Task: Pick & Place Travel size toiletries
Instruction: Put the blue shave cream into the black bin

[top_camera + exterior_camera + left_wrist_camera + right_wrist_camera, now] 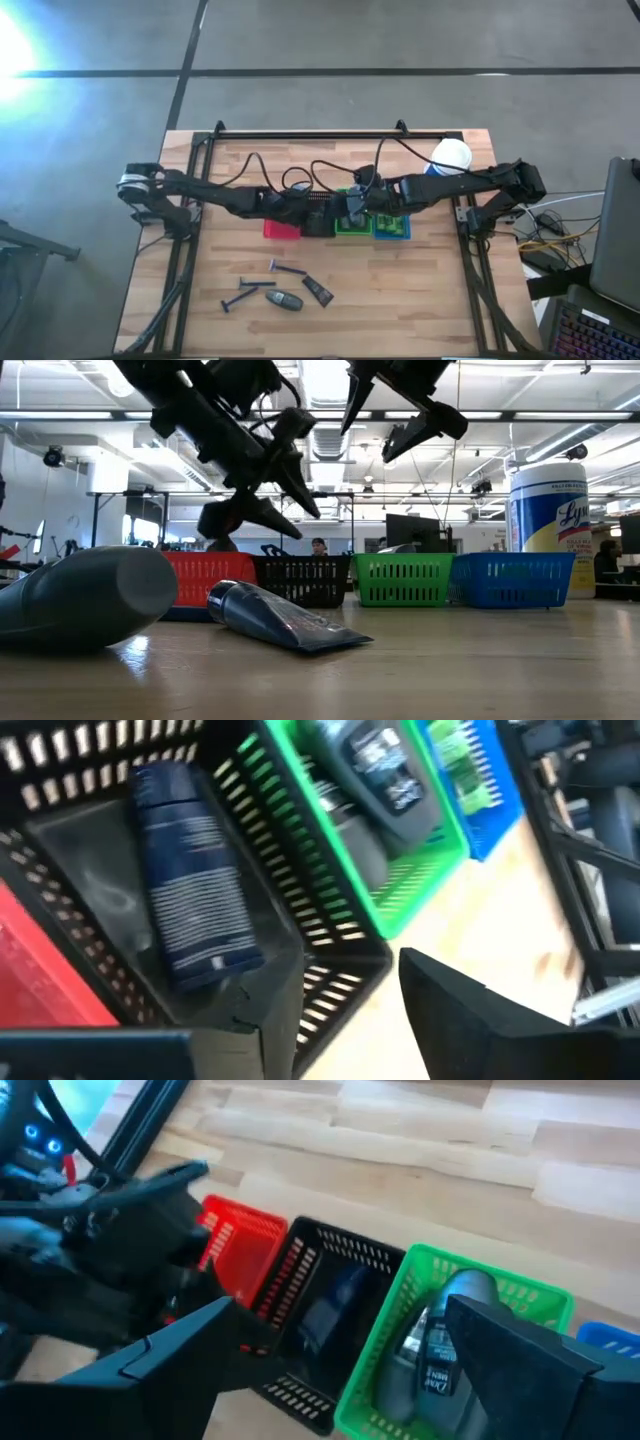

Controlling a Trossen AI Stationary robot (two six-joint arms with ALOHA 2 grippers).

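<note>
Several toiletries lie loose on the near part of the table: thin razors (pixel 290 268) (pixel 255 283) (pixel 238 300), a grey oval piece (pixel 283 299) (pixel 80 600) and a short dark tube (pixel 318 290) (pixel 280 618). Another dark tube (pixel 190 880) lies in the black basket (pixel 318 224). Grey oval pieces (pixel 440 1340) lie in the green basket (pixel 352 227), and green bottles (pixel 465 760) sit in the blue basket (pixel 392 228). My left gripper (pixel 315 208) (pixel 350 1020) hangs open above the black basket. My right gripper (pixel 352 208) (pixel 350 1370) hangs open above the green basket. Both hold nothing.
The red basket (pixel 282 228) stands at the left end of the row of baskets across the table's middle. A large white-capped canister (pixel 452 155) (pixel 548 530) stands at the far right. A black rail (pixel 330 133) runs along the far edge. Both arms stretch over the table's middle.
</note>
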